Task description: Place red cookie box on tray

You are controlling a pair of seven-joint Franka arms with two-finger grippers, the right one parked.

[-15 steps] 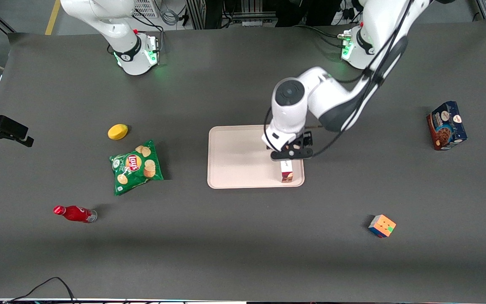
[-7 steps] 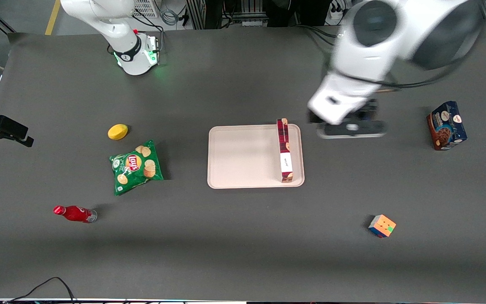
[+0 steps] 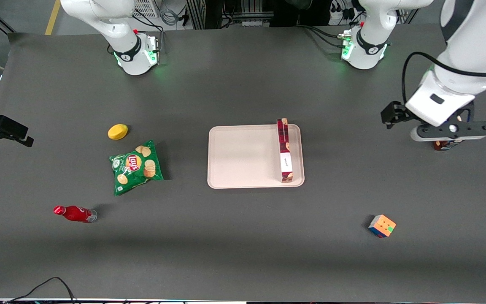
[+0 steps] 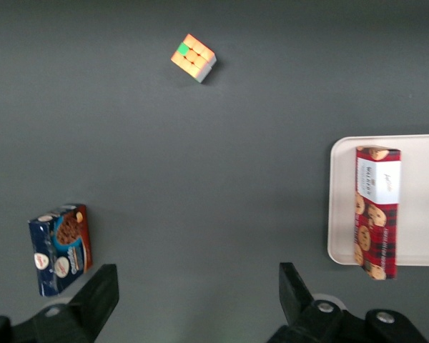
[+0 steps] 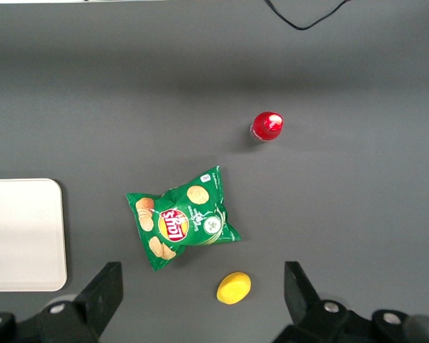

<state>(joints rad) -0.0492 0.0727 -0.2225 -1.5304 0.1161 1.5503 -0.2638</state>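
starting at the parked arm's end of the table: a red bottle (image 3: 74, 213) lying on its side, a yellow lemon (image 3: 117, 131) farther from the front camera, and a green chip bag (image 3: 136, 166) between the two. none of it bears on the job.

next, mid-table, the tray (image 3: 243, 156), and on it the red cookie box (image 3: 285, 150), laid flat along the tray edge toward the working arm's end. long axis running straight from nearer the front camera to farther from it, label panel up. farther end poking just over the tray rim; the rest well inside. judged from this, placed already, short of a small nudge inward if the overhang matters.

then a colour cube (image 3: 382, 225) on the bare mat, nearer the camera, well apart from the tray.

last, toward the working arm's end, the gripper (image 3: 449, 136), raised above the dark-blue cookie box (image 3: 445, 145) and covering most of it. fingers (image 4: 104, 286) spread wide in the wrist view, nothing between them.

so, the relation to hold onto: from the gripper, the red box lies well apart, sideways toward the parked arm's end. finger spread across the box's narrow width, so probably no wrist turn needed for any re-grip, only a sideways carry and a descent.
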